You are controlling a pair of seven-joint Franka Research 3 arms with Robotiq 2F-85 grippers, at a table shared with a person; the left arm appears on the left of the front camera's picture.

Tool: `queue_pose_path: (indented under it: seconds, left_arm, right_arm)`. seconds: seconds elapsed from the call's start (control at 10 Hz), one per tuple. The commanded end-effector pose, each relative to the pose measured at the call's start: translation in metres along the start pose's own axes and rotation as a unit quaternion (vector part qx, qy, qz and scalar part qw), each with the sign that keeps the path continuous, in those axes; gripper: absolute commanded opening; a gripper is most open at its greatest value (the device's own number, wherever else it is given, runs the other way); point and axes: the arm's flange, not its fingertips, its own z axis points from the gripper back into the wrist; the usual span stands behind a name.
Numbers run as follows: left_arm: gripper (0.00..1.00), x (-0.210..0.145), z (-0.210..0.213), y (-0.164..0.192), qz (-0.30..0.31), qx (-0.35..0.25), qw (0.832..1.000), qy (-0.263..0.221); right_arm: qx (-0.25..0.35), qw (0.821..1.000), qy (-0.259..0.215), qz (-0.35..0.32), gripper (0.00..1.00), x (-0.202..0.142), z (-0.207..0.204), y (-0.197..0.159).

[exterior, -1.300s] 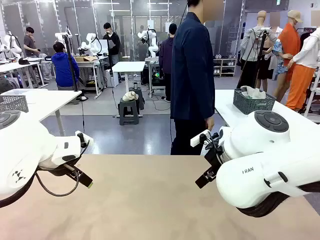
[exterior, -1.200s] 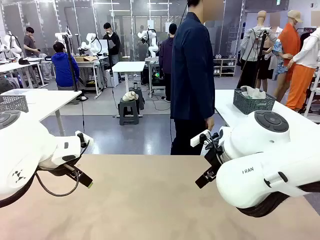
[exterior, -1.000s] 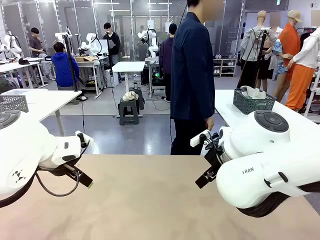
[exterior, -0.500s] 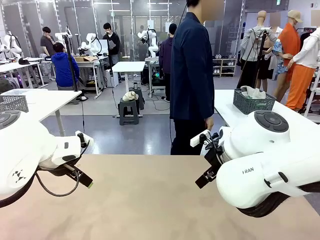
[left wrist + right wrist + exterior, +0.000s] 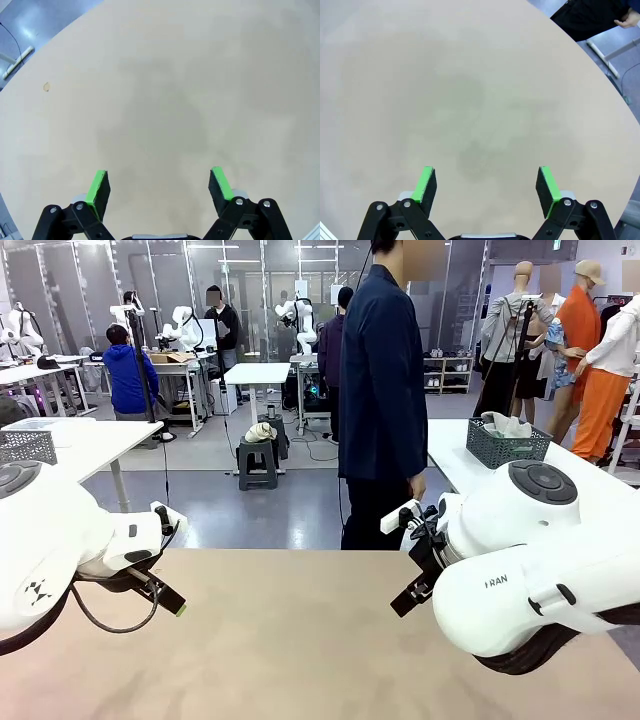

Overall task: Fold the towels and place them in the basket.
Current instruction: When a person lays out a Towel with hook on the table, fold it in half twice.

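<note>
Dark grey latticed basket (image 5: 508, 448): you will find it on the white table (image 5: 450, 455) at the far right, behind the right arm and well apart from the tan worktop (image 5: 290, 640). A pale crumpled cloth (image 5: 505, 425) is heaped in it and rises above the rim; it is too distant to tell whether this is a towel. A pale mesh basket (image 5: 27, 447) stands on the table at the far left, contents not discernible.

The front view also gives you a person (image 5: 385, 390) standing at the worktop's far edge. The wrist views give you the jaws. Left gripper (image 5: 159, 185): spread wide, holding nothing, above bare worktop bearing one small mark (image 5: 46, 87). Right gripper (image 5: 487, 185): likewise wide and empty, with the person's hand (image 5: 630, 20) beyond the edge.
</note>
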Motion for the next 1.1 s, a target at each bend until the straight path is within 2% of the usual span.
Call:
queue_pose_path:
  seconds: [0.0, 0.2, 0.5, 0.8, 1.0]
  left_arm:
    - [1.00, 0.000, 0.000, 0.000, 0.000, 0.000, 1.000, 0.000]
    - [1.00, -0.002, 0.007, 0.009, -0.005, 0.002, 1.000, -0.014]
    - [1.00, -0.007, 0.031, 0.044, 0.002, -0.026, 0.999, -0.034]
    - [1.00, -0.001, 0.082, 0.079, -0.009, -0.041, 0.997, -0.060]
    - [1.00, 0.002, 0.136, 0.101, -0.010, -0.065, 0.995, -0.081]
  right_arm:
    - [0.000, 1.000, 0.000, -0.002, 1.00, 0.000, 0.000, 0.000]
    - [0.011, 1.000, -0.013, 0.006, 1.00, -0.001, 0.009, -0.003]
    - [0.028, 0.999, -0.034, 0.003, 1.00, -0.008, 0.043, -0.020]
    - [0.016, 0.999, -0.049, 0.001, 1.00, -0.024, 0.104, -0.045]
    - [0.019, 0.999, -0.033, 0.003, 1.00, -0.034, 0.164, -0.051]
